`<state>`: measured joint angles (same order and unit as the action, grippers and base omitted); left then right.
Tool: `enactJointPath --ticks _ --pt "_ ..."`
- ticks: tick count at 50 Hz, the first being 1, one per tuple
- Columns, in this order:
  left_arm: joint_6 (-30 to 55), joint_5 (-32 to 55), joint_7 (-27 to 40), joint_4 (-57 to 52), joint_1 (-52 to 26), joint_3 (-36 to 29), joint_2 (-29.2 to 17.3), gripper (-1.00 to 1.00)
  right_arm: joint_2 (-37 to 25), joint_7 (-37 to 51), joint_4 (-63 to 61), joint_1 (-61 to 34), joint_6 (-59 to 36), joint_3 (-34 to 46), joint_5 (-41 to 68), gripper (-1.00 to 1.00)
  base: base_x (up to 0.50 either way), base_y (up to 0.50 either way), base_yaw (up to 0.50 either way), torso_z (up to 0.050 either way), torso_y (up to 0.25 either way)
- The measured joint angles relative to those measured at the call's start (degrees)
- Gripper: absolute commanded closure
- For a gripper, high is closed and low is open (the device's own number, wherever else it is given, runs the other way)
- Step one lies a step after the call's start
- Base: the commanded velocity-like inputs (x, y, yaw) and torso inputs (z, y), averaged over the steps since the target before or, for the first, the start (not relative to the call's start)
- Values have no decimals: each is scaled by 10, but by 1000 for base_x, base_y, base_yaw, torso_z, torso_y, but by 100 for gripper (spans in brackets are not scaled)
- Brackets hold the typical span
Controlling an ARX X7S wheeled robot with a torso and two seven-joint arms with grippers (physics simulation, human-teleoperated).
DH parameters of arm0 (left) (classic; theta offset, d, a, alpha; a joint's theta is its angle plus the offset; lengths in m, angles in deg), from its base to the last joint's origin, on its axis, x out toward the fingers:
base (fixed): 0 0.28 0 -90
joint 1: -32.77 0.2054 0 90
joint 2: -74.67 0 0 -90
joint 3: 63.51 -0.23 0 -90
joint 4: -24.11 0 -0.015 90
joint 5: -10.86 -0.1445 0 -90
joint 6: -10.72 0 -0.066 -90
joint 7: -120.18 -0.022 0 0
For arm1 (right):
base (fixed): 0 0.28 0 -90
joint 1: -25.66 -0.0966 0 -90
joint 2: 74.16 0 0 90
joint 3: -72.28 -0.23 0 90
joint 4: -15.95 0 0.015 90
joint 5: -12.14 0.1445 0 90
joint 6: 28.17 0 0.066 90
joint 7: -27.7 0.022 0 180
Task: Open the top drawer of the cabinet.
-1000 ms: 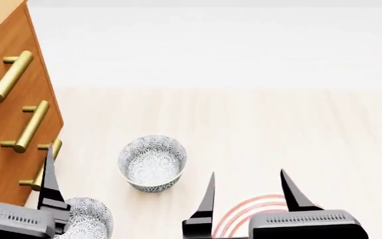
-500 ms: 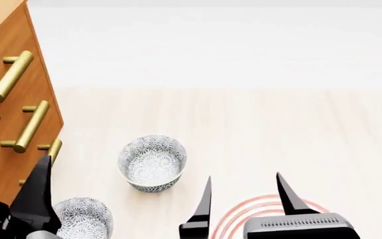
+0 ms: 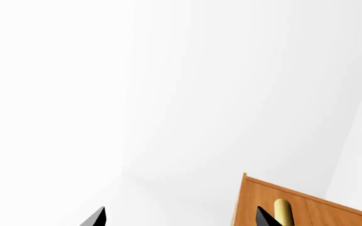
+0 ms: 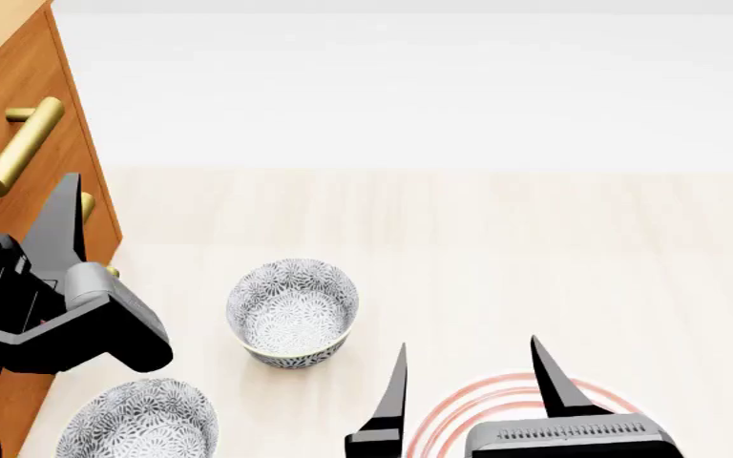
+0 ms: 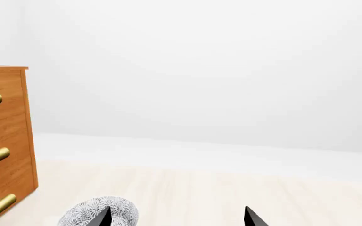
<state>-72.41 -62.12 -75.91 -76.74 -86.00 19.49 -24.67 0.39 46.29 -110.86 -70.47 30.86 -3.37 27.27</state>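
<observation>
- The left gripper (image 4: 16, 157) is hanging spread, grasping nothing, in front of the cabinet (image 4: 35, 91) at the head view's left edge; one fingertip is sitting just off the near end of the top handle (image 4: 19, 143), the other lower, over the second drawer's front.
- The top drawer (image 4: 49, 72) is looking shut, flush with the ones below it. Its handle's long axis is running slantwise in the head view, and the spread fingers are lying roughly across that line rather than along it, so I judge no wrist turn is needed before closing.
- The right gripper (image 4: 469, 377) is resting released low over the tabletop (image 4: 494, 239), well apart from the cabinet; the left arm is far nearer.
- The left arm is hiding the lower handles and part of the front.
- The left wrist view is showing only the cabinet's top corner (image 3: 307, 207), the handle's end (image 3: 283, 209) and two fingertips; actual contact cannot be told.
- Two bowls (image 4: 293, 313) are standing near the cabinet's foot.
</observation>
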Motion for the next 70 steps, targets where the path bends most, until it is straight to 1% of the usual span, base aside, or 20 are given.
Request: enactJointPath --ticks 10,26,51,63,70 --pt "-6 -2 33 98 -53 -10 -6 -100 -3 3 -8 5 1 -2 6 -100 0 0 0 0 0" --pt "-7 -5 80 223 -97 -17 -21 -100 -6 7 -9 5 -3 -4 16 -100 0 0 0 0 0" --pt "7 -6 117 301 -97 -13 -43 -100 -10 13 -2 5 5 6 14 -100 0 0 0 0 0" --pt "14 -7 132 327 -101 -12 -46 -100 -13 16 -2 10 11 9 15 -100 0 0 0 0 0" --pt "16 -8 148 363 -119 -15 -43 -100 -14 19 -3 12 13 10 15 -100 0 0 0 0 0"
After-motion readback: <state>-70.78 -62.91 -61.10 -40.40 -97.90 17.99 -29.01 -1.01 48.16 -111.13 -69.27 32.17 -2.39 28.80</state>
